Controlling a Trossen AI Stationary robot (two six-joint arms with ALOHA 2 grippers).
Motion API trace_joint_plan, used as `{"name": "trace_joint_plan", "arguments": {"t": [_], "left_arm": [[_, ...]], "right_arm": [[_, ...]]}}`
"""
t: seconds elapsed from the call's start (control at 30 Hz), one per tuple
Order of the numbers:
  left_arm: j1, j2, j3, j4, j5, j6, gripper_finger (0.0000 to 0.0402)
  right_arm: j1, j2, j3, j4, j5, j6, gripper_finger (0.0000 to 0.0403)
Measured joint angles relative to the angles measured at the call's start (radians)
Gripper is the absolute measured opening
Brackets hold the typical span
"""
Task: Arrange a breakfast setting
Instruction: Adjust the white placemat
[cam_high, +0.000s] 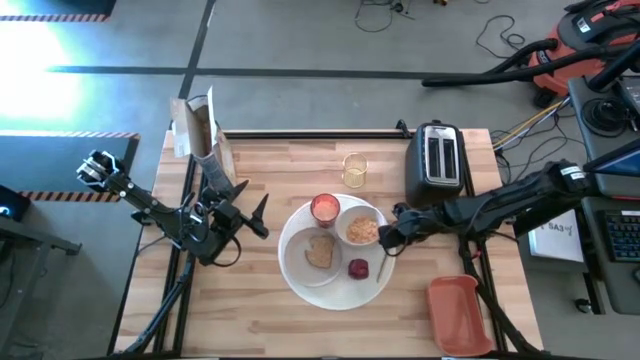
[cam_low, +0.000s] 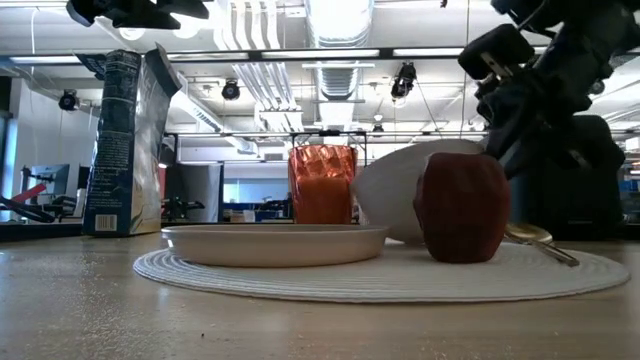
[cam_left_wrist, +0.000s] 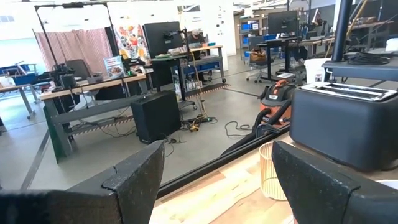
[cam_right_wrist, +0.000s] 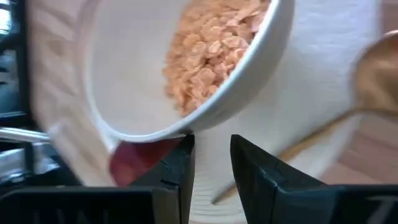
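A large round white plate, ribbed like a mat, lies mid-table. On it rest a smaller white plate with a brown toast slice, a pink-red cup, a white bowl of cereal flakes, a small dark-red fruit and a gold spoon. My right gripper hovers close by the bowl's right side. Its fingers stand a narrow gap apart with nothing between them. My left gripper waits open in the air left of the plate.
A black toaster and a pale yellow glass stand at the far edge. An opened cereal bag is at the far left corner. An orange-red tray lies at the near right. Bare wood shows along the near edge.
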Motion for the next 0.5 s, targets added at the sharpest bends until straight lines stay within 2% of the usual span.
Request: {"name": "trace_joint_plan", "arguments": {"t": [0.3, 0.37, 0.5], "left_arm": [[-0.001, 0.0, 0.0, 0.001, 0.018, -0.016, 0.0279], [0.0, -0.001, -0.005, -0.017, 0.103, -0.059, 0.0279], [0.0, 0.0, -0.013, -0.143, 0.375, -0.229, 0.0279]], "right_arm": [[0.0, 0.02, 0.132, -0.393, -0.003, -0.03, 0.0091], [0.0, 0.017, 0.157, -0.446, -0.003, -0.034, 0.0091], [0.0, 0.005, 0.215, -0.491, 0.001, -0.069, 0.0091]]}}
